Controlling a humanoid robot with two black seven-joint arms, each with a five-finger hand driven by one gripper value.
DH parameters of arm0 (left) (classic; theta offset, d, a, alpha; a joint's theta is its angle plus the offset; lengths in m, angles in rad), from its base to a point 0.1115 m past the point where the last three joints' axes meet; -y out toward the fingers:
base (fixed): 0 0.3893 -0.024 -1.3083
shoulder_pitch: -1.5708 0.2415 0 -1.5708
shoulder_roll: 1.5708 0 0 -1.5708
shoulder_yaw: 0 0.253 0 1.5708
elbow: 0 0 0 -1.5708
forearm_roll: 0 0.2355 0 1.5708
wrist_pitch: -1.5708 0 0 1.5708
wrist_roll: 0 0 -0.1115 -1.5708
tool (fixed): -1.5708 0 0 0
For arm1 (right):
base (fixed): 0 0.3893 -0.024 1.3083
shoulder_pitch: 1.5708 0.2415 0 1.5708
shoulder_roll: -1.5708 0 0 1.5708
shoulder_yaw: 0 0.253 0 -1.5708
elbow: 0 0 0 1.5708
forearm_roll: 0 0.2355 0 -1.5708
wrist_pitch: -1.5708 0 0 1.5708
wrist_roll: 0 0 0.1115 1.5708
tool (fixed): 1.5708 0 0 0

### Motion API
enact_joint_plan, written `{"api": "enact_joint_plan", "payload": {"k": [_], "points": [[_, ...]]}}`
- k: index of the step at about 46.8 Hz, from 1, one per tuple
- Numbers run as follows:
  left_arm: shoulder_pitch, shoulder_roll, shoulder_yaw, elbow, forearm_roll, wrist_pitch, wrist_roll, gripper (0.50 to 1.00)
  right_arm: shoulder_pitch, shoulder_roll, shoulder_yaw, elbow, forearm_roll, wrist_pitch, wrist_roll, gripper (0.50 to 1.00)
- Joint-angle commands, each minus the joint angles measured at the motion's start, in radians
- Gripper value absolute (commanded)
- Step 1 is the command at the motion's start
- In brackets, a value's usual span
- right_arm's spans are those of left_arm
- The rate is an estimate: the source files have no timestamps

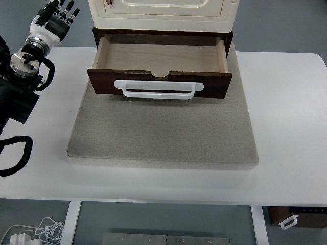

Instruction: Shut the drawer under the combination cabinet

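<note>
Under the cabinet [163, 13], drawer [159, 64] stands open, empty, likely light, rigid; push its front by white handle [158, 89]. Left robot hand [55, 20] released, fingers spread, well apart.

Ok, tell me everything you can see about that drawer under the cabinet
The drawer is pulled out, open and empty. Its front panel is dark brown wood with a notch in the top edge and a white bar handle across it; the inside is pale wood. It sits under the cream cabinet, above a grey mat. Nothing touches it.
</note>
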Motion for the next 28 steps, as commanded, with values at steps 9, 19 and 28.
{"api": "enact_joint_plan", "payload": {"k": [9,19,28], "points": [[0.000,0.004,-0.004,0.000,-0.002,0.001,0.000,0.999,0.000,0.000,0.000,0.000,0.000,0.000,0.000,0.952],[-0.008,0.031,0.002,0.005,-0.005,-0.001,0.000,0.999,0.000,0.000,-0.002,0.000,0.000,0.000,0.000,0.952],[-0.011,0.032,-0.012,0.006,-0.006,-0.001,0.000,0.999,0.000,0.000,0.000,0.000,0.000,0.000,0.000,0.952]]}}
